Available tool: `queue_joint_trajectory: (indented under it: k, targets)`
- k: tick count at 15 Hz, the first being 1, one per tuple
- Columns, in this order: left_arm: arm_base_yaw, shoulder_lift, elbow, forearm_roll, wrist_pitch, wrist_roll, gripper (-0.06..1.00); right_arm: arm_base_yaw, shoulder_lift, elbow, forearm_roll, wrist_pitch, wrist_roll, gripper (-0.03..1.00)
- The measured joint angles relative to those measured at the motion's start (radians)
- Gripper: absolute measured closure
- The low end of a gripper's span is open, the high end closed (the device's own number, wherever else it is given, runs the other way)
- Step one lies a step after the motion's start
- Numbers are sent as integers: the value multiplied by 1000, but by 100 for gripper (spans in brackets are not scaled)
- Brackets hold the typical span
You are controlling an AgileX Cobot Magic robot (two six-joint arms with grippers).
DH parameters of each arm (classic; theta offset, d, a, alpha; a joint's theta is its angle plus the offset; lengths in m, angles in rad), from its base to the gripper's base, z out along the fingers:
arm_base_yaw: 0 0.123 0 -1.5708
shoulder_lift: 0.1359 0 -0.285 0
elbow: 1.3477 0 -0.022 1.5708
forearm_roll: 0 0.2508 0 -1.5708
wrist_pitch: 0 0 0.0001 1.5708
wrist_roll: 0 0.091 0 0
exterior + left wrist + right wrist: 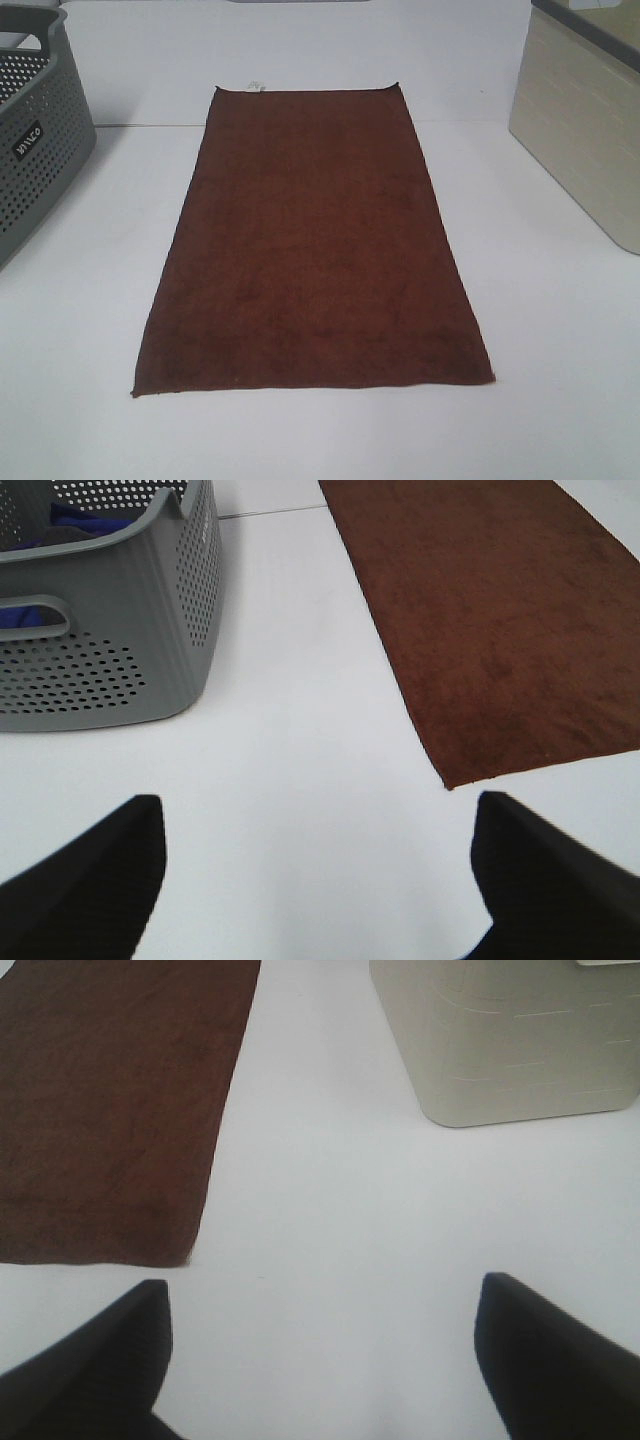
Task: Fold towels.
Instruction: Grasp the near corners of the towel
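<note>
**A:** Black fingers (90,880) of the left gripper (317,802) are spread wide over the bare white tabletop (300,740), with nothing between them. The right gripper (322,1282) is likewise released and empty.

**B:** And the cloth?

**A:** The dark reddish-brown rectangular terry towel (310,250) lies flat and fully spread at the middle of the table. Its small white tag (254,87) is on the far short edge. I judge that no fold has been made, so the whole job is ahead.

**B:** Where do the arms stand?

**A:** Neither shows in the high view. Each wrist camera looks down at one near corner of the towel. The left claw is near the near-left corner and the right claw near the near-right, both clear of the fabric.

**B:** Anything else on the table?

**A:** A grey perforated plastic basket (40,150) stands to the left with something blue (30,618) inside. A beige rectangular bin (580,130) stands to the right. Neither touches the towel.
</note>
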Motion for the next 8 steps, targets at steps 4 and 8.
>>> queue_joint_trajectory:
  k: [4,8]
  targets:
    - [0,0,0,0,0,0,15,0,0,0,0,0,0,19]
    - [0,0,0,0,0,0,15,0,0,0,0,0,0,19]
